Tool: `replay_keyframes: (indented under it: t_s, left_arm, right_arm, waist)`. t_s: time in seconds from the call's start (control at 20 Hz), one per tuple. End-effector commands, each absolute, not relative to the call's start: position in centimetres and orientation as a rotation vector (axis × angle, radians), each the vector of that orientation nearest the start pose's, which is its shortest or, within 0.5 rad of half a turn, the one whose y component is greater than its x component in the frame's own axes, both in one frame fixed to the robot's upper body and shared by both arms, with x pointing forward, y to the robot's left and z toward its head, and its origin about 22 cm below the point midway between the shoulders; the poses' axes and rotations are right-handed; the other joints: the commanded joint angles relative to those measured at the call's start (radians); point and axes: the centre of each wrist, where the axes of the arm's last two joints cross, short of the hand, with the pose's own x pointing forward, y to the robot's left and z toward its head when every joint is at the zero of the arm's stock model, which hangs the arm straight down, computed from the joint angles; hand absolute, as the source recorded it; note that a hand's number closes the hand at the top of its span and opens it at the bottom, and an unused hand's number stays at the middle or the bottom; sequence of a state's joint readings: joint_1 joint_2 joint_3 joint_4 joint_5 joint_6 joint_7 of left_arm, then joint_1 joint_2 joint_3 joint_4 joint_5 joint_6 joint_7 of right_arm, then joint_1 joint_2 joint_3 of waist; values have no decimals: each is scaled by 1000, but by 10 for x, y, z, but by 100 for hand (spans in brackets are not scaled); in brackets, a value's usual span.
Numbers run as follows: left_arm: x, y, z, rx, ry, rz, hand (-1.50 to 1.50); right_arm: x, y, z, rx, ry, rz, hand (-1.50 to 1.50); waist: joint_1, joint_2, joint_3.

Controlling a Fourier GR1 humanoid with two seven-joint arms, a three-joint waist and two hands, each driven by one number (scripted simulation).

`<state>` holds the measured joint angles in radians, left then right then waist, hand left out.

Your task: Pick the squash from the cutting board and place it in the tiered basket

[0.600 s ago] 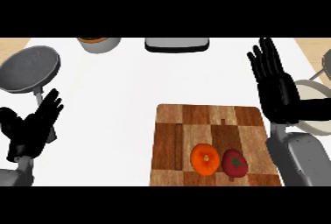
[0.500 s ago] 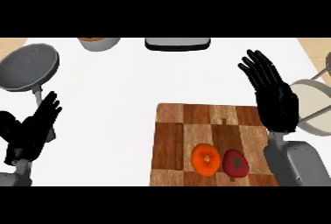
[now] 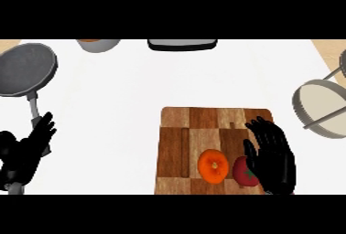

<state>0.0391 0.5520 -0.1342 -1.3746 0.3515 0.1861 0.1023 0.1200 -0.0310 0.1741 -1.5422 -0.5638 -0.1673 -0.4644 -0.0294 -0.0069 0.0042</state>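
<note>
On the wooden cutting board [image 3: 196,128] lies a round orange squash [image 3: 213,165], with a red tomato-like fruit [image 3: 244,172] just to its right. My right hand [image 3: 273,161] hovers open over the board's right side, fingers straight, its edge covering part of the red fruit. The tiered basket [image 3: 323,106], a round grey wire frame with a pale floor, stands at the right edge of the counter. At the lower left my left hand [image 3: 25,153] rests open, fingers up.
A grey frying pan [image 3: 24,71] lies at the far left, its handle running down toward my left hand. A bowl [image 3: 99,44] and a dark tray-like object [image 3: 182,44] sit at the counter's back edge.
My right hand has come down and toward me, from above the board's far right corner to over its right side next to the red fruit. The left hand has barely shifted.
</note>
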Motion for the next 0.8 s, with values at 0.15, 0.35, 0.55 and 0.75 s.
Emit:
replay_keyframes:
  t_s: [0.15,0.35,0.55,0.75]
  left_arm:
    - [220,355,-9,298,-1202,-69,0]
    - [221,352,-7,284,-1209,-67,0]
    - [216,352,-14,271,-1202,-88,0]
    - [224,344,-14,272,-1180,-85,0]
  right_arm:
    - [142,-248,-80,-352,-1479,-30,-150]
    - [131,-267,-64,-455,-1344,167,-150]
    - [137,-243,-24,-272,-1242,329,-150]
    - [162,-224,39,-231,-1236,408,-150]
  waist:
    - [31,11,-17]
    - [31,7,-13]
    - [41,7,-13]
    - [34,7,-9]
